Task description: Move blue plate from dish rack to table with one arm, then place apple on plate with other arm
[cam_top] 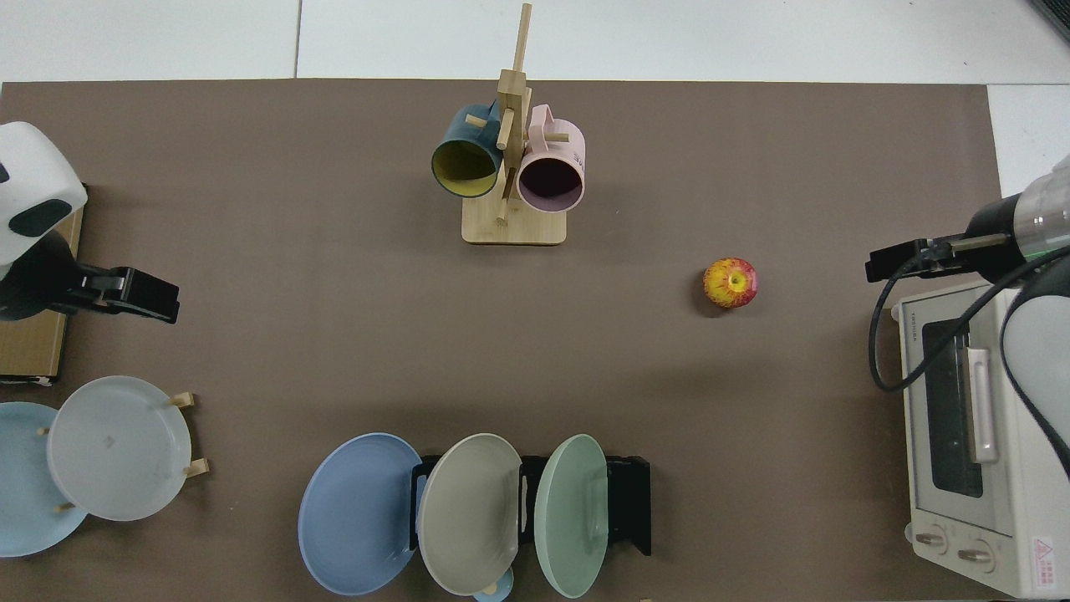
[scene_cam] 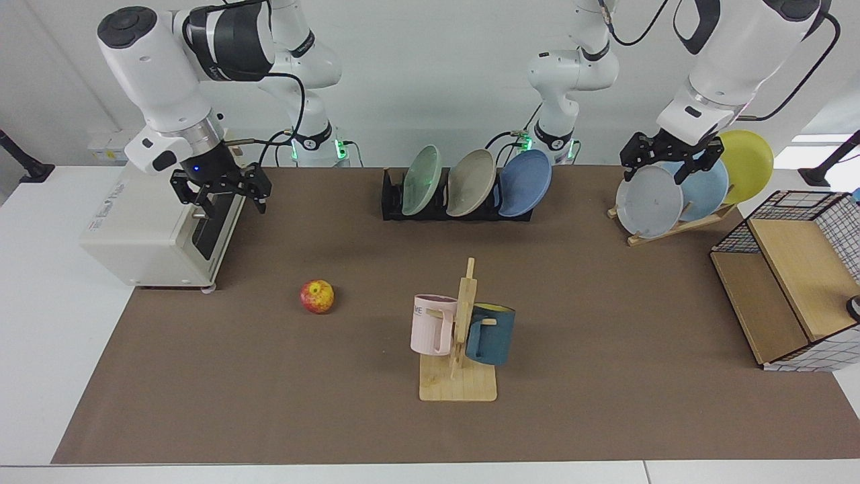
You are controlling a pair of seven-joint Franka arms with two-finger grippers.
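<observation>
The blue plate point(scene_cam: 525, 183) point(cam_top: 355, 512) leans in the end slot of the black dish rack point(scene_cam: 392, 200) point(cam_top: 629, 500), beside a beige and a green plate. On the table's brown mat point(scene_cam: 605, 323), the apple point(scene_cam: 317, 296) point(cam_top: 731, 283) lies alone. My left gripper point(scene_cam: 670, 167) point(cam_top: 160, 301) hangs open in the air in front of the wooden plate stand, well to the side of the dish rack, with nothing in it. By the toaster oven my right gripper point(scene_cam: 220, 193) point(cam_top: 879, 266) waits open and empty, back from the apple.
A wooden stand point(scene_cam: 672, 225) holds a grey plate point(scene_cam: 648, 202), a pale blue one and a yellow one. A mug stand point(scene_cam: 458, 376) with a pink and a dark blue mug sits mid-mat. A toaster oven point(scene_cam: 151, 235) and a wire-and-wood shelf point(scene_cam: 786, 282) flank the mat.
</observation>
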